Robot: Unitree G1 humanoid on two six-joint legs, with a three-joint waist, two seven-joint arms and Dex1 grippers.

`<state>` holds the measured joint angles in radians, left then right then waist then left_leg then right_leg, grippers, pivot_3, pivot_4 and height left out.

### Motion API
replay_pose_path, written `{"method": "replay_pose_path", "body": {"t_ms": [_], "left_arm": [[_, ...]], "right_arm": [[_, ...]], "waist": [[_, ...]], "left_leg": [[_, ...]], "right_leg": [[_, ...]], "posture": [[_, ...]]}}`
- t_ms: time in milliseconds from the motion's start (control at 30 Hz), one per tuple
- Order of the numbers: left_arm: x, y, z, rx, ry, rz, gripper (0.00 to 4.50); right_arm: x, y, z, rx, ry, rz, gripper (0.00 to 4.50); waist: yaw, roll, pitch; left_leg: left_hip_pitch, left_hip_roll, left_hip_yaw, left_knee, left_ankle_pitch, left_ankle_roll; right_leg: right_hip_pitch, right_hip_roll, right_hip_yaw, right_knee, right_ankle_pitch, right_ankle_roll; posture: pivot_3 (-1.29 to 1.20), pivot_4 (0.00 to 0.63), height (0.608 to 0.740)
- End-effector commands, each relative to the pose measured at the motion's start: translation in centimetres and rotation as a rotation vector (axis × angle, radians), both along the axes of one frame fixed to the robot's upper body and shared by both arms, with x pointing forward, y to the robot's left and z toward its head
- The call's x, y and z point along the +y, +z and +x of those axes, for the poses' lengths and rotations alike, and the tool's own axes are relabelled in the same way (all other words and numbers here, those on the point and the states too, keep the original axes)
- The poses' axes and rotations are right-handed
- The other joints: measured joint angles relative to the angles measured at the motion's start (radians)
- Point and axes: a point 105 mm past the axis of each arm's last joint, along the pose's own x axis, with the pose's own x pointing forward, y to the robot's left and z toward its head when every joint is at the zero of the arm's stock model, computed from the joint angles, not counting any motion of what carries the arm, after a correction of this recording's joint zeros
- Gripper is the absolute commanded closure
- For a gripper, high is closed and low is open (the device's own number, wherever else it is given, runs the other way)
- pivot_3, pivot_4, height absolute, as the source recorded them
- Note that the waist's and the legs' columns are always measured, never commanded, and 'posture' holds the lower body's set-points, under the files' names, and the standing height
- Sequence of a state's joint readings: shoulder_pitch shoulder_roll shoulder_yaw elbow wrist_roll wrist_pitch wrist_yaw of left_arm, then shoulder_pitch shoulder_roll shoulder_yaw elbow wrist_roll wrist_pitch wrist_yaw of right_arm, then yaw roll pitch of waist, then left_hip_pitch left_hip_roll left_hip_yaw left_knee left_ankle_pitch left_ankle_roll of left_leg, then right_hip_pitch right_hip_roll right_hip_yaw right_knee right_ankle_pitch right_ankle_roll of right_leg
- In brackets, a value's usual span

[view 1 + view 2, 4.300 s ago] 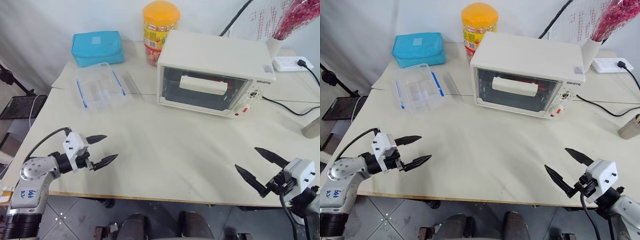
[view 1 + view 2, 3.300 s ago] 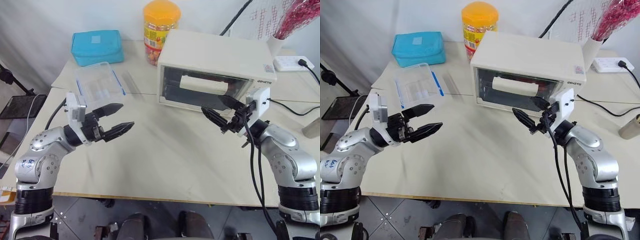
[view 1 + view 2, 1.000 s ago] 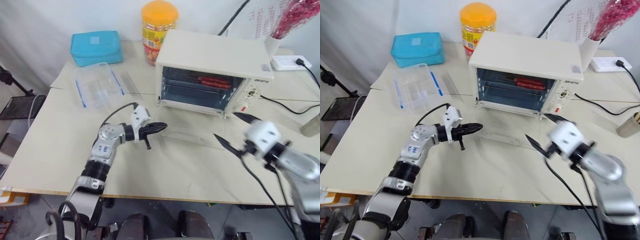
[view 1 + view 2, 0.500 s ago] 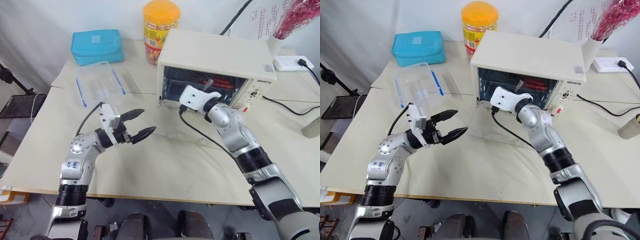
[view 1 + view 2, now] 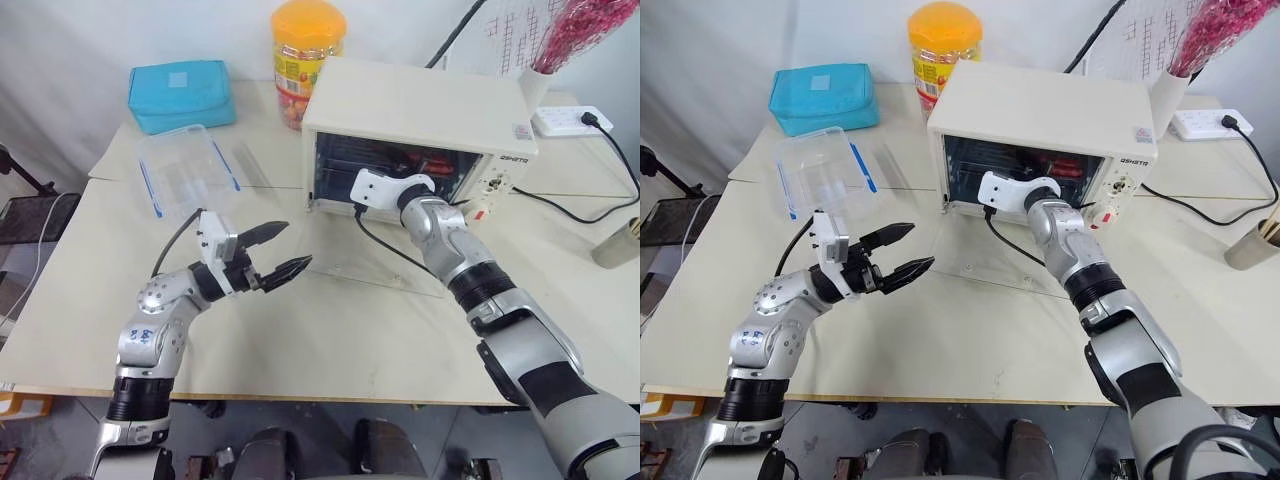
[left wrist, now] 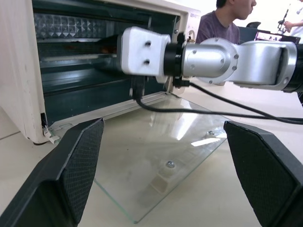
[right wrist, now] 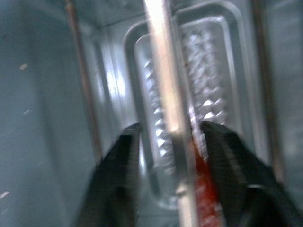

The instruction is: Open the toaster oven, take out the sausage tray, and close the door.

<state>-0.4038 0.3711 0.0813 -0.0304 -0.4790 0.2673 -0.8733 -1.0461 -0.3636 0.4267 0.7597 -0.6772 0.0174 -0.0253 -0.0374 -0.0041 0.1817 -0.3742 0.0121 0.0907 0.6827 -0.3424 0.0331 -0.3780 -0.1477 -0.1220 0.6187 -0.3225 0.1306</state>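
Observation:
The toaster oven (image 5: 420, 115) stands at the back of the table with its door (image 5: 385, 262) swung down flat on the tabletop. Inside it lies the silver ridged sausage tray (image 7: 208, 71) with red sausages (image 5: 440, 160). My right arm reaches into the oven. In its wrist view the right gripper (image 7: 169, 125) is open, and its fingers (image 7: 120, 179) straddle the tray's bright front rim (image 7: 163, 94) with a thin gap on each side. My left gripper (image 5: 295, 245) hovers open and empty above the table, just left of the door glass.
A clear plastic box with blue clips (image 5: 185, 178), a blue pouch (image 5: 180, 92) and an orange-lidded jar (image 5: 303, 50) stand left of the oven. A black cord (image 5: 585, 205), a power strip (image 5: 565, 120) and a cup (image 5: 618, 243) lie to the right. A person (image 6: 222, 21) sits beyond.
The door, shut at first, now lies open. In the last second my left gripper stayed open and drew back. My right arm swung into the oven and its jaws narrowed around the tray rim.

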Motion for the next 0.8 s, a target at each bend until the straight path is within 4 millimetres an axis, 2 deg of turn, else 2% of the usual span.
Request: {"method": "replay_pose_path", "body": {"t_ms": [33,100,533,600,700,800], "left_arm": [[-1.0,1.6,1.4,-0.067,-0.040,0.003,0.21],[-1.3,2.2,2.4,-0.073,-0.044,-0.002,0.21],[-3.6,5.6,7.4,-0.140,-0.025,-0.024,0.21],[-3.7,6.4,8.0,-0.152,-0.016,-0.040,0.21],[-3.7,7.4,8.8,-0.158,0.004,-0.072,0.21],[-3.7,7.9,9.1,-0.163,0.004,-0.074,0.21]], "right_arm": [[1.0,1.9,-0.4,-0.079,0.043,-0.018,3.98],[1.2,2.4,-0.5,-0.104,0.051,-0.021,4.48],[2.5,3.3,-2.1,-0.151,0.134,-0.027,4.48],[2.7,3.5,-2.5,-0.154,0.149,-0.030,4.48],[3.0,3.8,-2.9,-0.156,0.167,-0.035,4.48],[3.2,4.1,-3.2,-0.160,0.175,-0.048,4.48]], "waist": [[0.003,0.000,0.000],[0.002,0.000,0.000],[-0.004,0.000,0.000],[-0.010,0.000,0.000],[-0.016,0.000,0.000],[-0.020,-0.001,0.000]], "left_leg": [[0.000,0.000,0.000,0.000,0.000,0.000],[-0.001,0.000,0.000,0.000,0.000,0.000],[-0.003,0.000,0.000,0.000,0.000,0.000],[-0.004,0.000,0.001,-0.001,0.000,0.000],[-0.015,0.000,0.002,0.001,0.001,0.000],[-0.016,0.000,0.001,0.000,0.002,0.000]], "right_leg": [[0.000,0.000,0.000,0.000,0.000,0.000],[0.000,0.000,0.000,0.000,0.000,0.000],[-0.003,0.000,-0.003,0.000,0.000,0.000],[-0.005,0.000,-0.003,0.001,0.000,0.000],[-0.016,0.000,-0.004,0.005,0.000,0.000],[-0.018,0.000,-0.005,0.005,0.000,0.000]], "posture": [[0.00,0.150,0.740],[0.00,0.150,0.740],[0.00,0.150,0.740],[0.00,0.150,0.740],[0.00,0.150,0.740],[0.00,0.150,0.740]]}}
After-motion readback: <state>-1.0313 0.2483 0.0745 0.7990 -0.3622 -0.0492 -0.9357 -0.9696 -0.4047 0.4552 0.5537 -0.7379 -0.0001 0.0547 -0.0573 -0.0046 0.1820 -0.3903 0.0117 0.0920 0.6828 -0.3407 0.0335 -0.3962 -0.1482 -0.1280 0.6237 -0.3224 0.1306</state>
